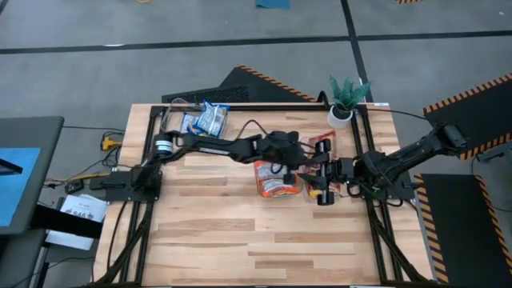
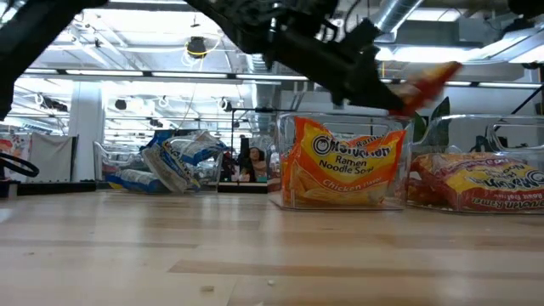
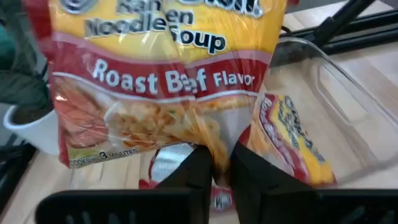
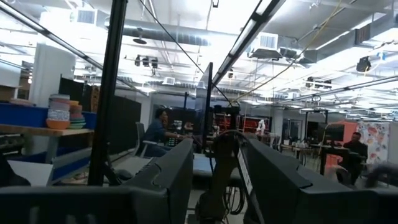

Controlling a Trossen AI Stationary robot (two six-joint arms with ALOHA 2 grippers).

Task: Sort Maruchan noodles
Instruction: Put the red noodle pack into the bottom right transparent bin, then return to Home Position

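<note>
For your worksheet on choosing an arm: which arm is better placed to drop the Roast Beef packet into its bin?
Left. The left gripper already holds the Roast Beef packet above the clear bin with a matching packet; the right gripper points away.

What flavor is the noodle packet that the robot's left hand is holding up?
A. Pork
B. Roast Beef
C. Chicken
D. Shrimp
B. In the left wrist view the left hand pinches the bottom edge of a red-and-yellow noodle packet, and "Roast Beef Flavor" is printed across it.
</note>
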